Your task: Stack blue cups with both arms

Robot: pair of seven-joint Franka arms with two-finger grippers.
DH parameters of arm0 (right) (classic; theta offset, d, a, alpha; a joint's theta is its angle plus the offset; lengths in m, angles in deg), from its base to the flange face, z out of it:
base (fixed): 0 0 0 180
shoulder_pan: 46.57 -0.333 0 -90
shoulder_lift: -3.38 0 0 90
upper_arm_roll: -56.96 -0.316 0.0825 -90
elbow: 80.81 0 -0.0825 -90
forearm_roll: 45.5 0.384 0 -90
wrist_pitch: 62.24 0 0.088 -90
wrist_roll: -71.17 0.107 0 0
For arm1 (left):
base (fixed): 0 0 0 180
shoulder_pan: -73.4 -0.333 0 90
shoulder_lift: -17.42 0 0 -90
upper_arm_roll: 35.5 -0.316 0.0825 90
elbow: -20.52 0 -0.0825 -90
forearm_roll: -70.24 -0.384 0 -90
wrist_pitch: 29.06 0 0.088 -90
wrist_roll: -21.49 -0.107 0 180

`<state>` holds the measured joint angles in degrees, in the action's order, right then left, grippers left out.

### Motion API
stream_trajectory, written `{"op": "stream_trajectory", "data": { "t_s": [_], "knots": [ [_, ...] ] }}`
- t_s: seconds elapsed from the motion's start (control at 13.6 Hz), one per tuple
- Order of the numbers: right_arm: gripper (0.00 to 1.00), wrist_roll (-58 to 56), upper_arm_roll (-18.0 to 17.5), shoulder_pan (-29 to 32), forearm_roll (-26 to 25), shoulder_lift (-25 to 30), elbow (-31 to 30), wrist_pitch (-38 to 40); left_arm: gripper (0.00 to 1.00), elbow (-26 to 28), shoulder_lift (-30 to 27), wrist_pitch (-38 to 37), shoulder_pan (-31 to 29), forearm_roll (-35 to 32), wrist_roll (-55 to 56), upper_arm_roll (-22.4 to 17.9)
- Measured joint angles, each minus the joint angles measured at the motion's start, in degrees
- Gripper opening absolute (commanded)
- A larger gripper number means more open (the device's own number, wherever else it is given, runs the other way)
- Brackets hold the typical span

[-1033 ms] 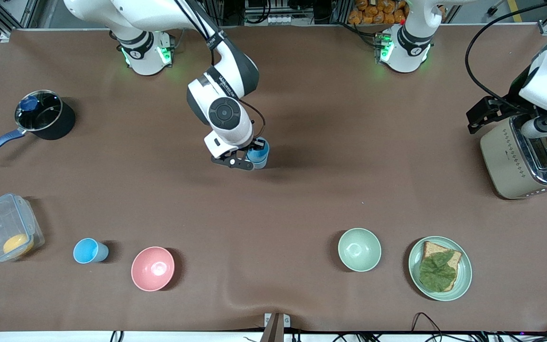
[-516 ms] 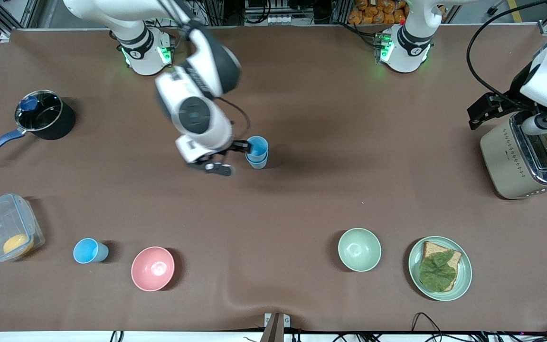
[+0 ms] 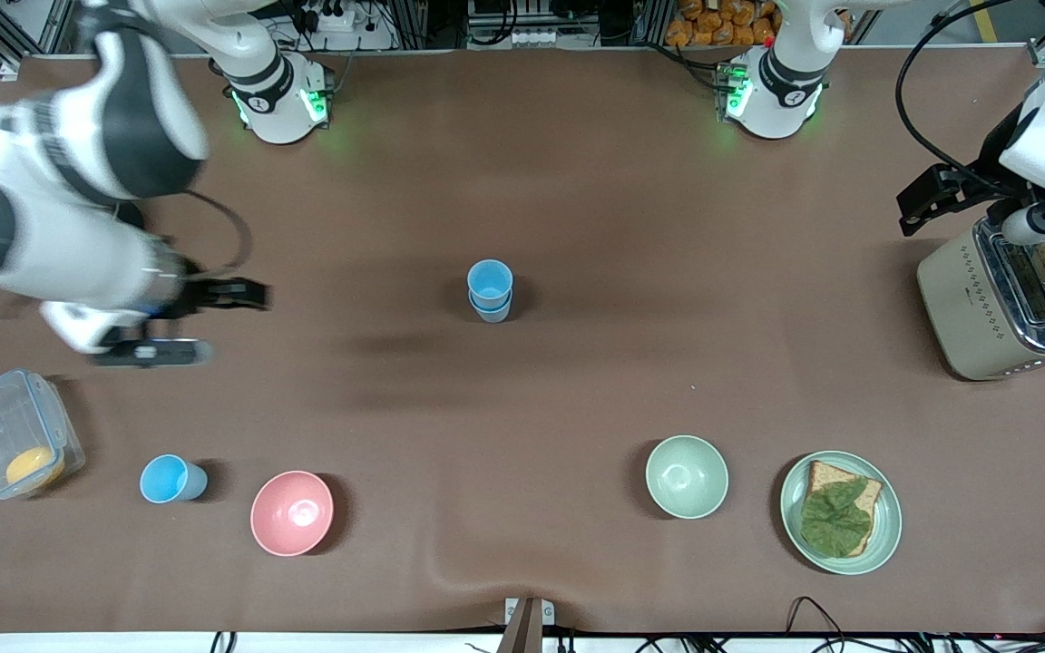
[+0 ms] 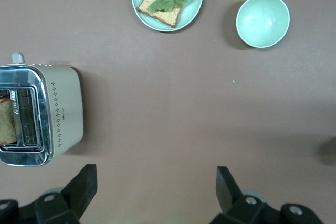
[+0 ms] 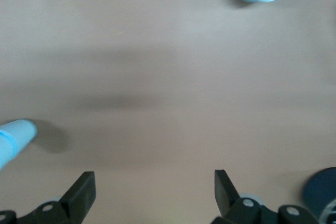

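Standing nearest the front camera, toward the right arm's end of the table, is a single blue cup [image 3: 172, 479], just beside the pink bowl [image 3: 292, 512] and near a clear lidded container [image 3: 14, 433]. Toward the left arm's end, equally near, sit the pale green bowl [image 3: 687, 476] and a plate [image 3: 886, 535] carrying bread topped with a green leaf.

Farther from the camera, at mid-table, two blue cups stand nested as one upright stack [image 3: 490, 290], with nothing touching it.

The right gripper [image 3: 191, 322] hangs over bare table at the right arm's end, well apart from the stack, its fingers spread wide and empty; the right wrist view shows the gap between them [image 5: 152, 195].

The left gripper [image 4: 155, 195] is above the table beside the toaster [image 3: 999, 308], fingers spread and empty.
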<state>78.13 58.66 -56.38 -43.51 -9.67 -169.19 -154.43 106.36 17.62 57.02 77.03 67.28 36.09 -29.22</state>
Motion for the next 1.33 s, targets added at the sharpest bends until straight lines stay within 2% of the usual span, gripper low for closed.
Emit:
{"op": "stream_trajectory", "data": {
  "t_s": [0.22,0.66,1.33],
  "knots": [
    [1.0,-0.8,-0.07,2.6,-1.04,4.0,-1.06,0.78,1.0,-0.35,-0.08,-0.82,-0.51,1.76,0.0,-0.16],
    [1.0,-4.85,-0.12,8.17,-1.3,12.47,-7.68,-1.21,1.0,-0.67,-0.23,-1.9,-0.62,2.11,0.0,-0.07],
    [1.0,-5.08,-0.47,8.19,-1.36,13.54,-9.85,-2.29,1.0,-0.58,-0.23,-2.5,-0.63,2.12,0.0,0.0]
  ]
}}
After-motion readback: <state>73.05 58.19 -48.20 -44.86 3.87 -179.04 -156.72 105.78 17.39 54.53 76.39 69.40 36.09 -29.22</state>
